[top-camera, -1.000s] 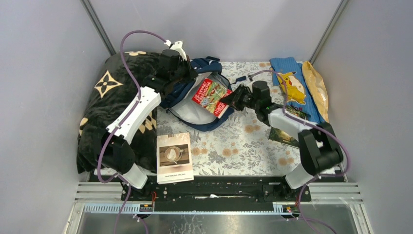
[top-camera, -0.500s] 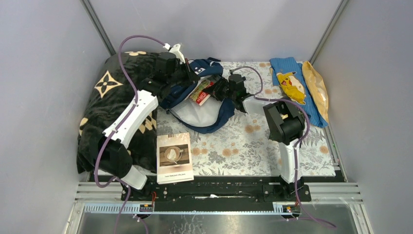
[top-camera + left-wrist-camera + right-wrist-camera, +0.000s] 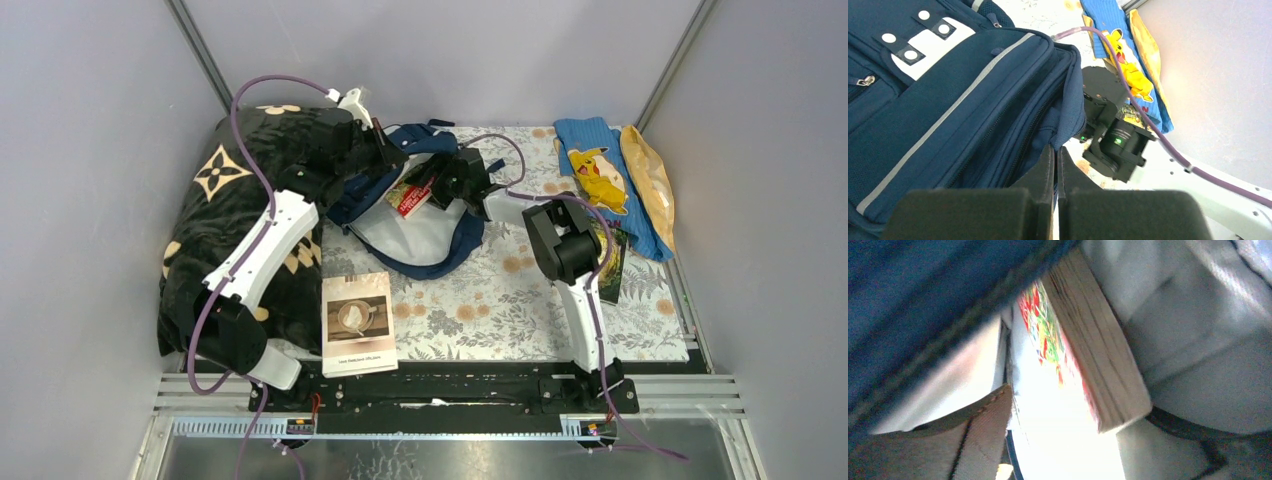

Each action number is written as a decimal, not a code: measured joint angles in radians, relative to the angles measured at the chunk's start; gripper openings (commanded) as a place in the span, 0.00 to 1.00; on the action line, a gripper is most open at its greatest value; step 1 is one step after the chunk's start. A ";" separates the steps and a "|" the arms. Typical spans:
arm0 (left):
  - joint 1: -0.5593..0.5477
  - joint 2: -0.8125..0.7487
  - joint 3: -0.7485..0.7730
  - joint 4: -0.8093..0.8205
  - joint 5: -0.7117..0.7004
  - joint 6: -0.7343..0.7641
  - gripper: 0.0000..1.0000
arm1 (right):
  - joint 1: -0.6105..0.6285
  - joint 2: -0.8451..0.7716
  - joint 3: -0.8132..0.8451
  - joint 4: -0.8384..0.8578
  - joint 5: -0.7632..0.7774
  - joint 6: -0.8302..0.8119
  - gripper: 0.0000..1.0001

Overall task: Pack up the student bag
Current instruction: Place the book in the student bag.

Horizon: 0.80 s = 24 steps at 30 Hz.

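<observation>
At the far centre of the table, on the flowered cloth [image 3: 500, 290]: the student bag [image 3: 425, 235], navy, lying with its mouth gaping toward the near right and its pale lining showing. Sits just beside the black blanket [image 3: 215, 200] heaped along the left.

Left gripper [image 3: 1056, 150]: jaws pressed together on a fold of the bag's zipped upper edge, at the far left of the opening.

Right gripper [image 3: 440, 185]: at the mouth from the right, against a red book [image 3: 408, 197] that is partly inside under the upper flap. Fingers parted, not clamped on the book.

Near the left arm's base, flat on the cloth: a pale book with a coffee-cup cover [image 3: 358, 322].

At the far right: a blue cloth with a yellow cartoon figure [image 3: 598, 170], with a yellow packet [image 3: 650, 180] just beside it.
</observation>
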 measured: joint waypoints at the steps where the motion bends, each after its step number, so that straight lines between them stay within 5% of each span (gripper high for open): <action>1: 0.000 0.000 -0.002 0.000 -0.001 -0.002 0.00 | 0.001 -0.022 -0.030 -0.008 0.008 -0.010 0.84; 5: 0.000 0.000 -0.012 0.005 -0.001 -0.015 0.00 | 0.003 -0.159 -0.156 -0.069 0.035 -0.082 0.95; 13: 0.000 0.013 -0.047 0.068 0.000 -0.044 0.00 | 0.004 -0.472 -0.332 -0.209 0.067 -0.218 0.99; 19: 0.000 0.057 -0.017 0.040 0.042 0.009 0.00 | -0.028 -0.837 -0.578 -0.404 0.317 -0.386 1.00; 22: -0.008 0.092 0.002 0.035 0.105 0.054 0.00 | -0.165 -1.010 -0.671 -0.494 0.404 -0.448 1.00; 23: -0.014 0.101 0.002 0.030 0.117 0.072 0.01 | -0.233 -1.049 -0.692 -0.523 0.434 -0.462 1.00; 24: -0.023 0.109 0.002 0.021 0.122 0.091 0.24 | -0.299 -1.080 -0.712 -0.546 0.467 -0.473 1.00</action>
